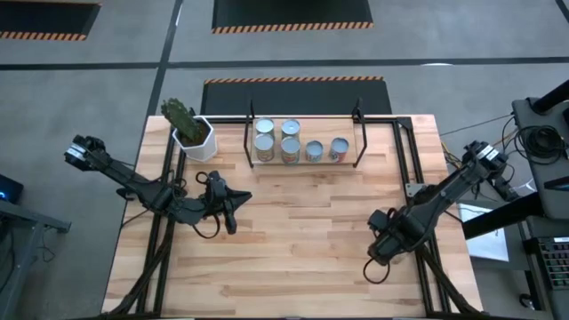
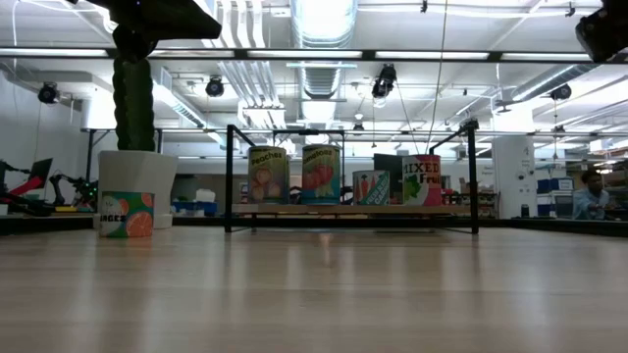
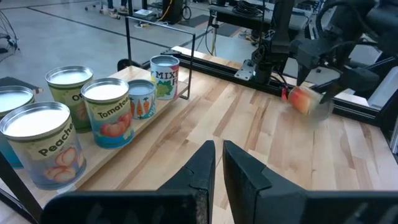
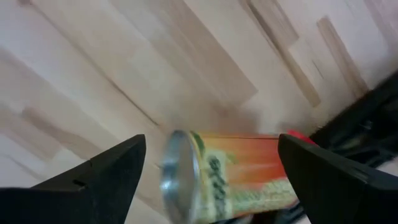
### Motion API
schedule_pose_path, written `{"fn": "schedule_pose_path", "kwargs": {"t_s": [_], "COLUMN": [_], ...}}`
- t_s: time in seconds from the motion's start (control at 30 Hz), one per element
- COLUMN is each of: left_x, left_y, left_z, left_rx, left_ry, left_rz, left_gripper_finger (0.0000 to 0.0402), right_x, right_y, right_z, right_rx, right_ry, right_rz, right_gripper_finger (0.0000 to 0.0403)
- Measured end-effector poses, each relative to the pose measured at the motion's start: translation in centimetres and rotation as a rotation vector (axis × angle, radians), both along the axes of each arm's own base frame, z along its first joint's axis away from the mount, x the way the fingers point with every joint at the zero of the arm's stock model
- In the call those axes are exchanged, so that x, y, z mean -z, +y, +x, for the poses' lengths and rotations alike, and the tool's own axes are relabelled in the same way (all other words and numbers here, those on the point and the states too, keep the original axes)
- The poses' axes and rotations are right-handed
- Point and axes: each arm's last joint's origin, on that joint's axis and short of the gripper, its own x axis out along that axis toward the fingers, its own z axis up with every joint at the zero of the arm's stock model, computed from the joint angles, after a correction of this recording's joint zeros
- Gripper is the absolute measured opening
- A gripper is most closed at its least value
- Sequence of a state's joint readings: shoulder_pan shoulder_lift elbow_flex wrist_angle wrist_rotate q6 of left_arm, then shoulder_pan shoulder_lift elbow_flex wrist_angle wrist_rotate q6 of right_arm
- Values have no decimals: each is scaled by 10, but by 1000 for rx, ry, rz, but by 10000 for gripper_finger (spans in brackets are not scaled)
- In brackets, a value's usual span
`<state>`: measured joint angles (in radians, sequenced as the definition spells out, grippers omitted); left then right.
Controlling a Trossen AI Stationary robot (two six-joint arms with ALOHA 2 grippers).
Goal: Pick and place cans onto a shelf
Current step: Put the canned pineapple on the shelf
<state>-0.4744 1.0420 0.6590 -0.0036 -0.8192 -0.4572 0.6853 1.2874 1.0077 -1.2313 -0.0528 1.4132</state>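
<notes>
We find the right pincer (image 4: 208, 171) spread wide over the bench (image 1: 302, 240), a can (image 4: 230, 177) lying on its side between the fingers; whether they touch it we cannot tell. In the left wrist view the same can (image 3: 303, 99) shows as an orange blur below that pincer. The left pincer (image 3: 217, 168) waits pressed together, empty, mid-bench on the left. Most of the remaining cans (image 1: 290, 142) stand on the shelf (image 1: 347, 164) at the far edge. We judge the can rigid, smooth, fairly heavy and, lying flat, liable to roll. Grip it across the labelled wall at mid-length, clear of the shiny end, and close firmly to prevent slipping
</notes>
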Motion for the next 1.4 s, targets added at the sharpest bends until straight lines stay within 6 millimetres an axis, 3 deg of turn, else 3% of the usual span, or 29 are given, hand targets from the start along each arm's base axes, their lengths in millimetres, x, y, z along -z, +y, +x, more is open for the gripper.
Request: {"fn": "schedule_pose_path", "kwargs": {"t_s": [0.2, 0.37, 0.67, 0.9, 1.1, 1.4], "left_x": [0, 0, 0, 0, 0, 0], "left_y": [0, 0, 0, 0, 0, 0], "left_z": [0, 0, 0, 0, 0, 0], "left_rx": [0, 1, 5, 11, 18, 19], "left_ry": [-2, -1, 5, 14, 23, 25], "left_rz": [0, 2, 18, 37, 60, 66], "left_gripper_finger": [13, 13, 13, 13, 13, 13], "right_x": [-1, -1, 3, 25, 54, 86], "right_y": [0, 10, 22, 26, 32, 32], "right_z": [-3, -12, -23, -11, 1, 13], "right_rx": [-38, -334, -617, -835, -987, -1028], "right_ry": [38, 80, 138, 165, 299, 445], "right_rz": [27, 119, 146, -40, -82, -93], "right_gripper_finger": [353, 352, 352, 352, 352, 332]}}
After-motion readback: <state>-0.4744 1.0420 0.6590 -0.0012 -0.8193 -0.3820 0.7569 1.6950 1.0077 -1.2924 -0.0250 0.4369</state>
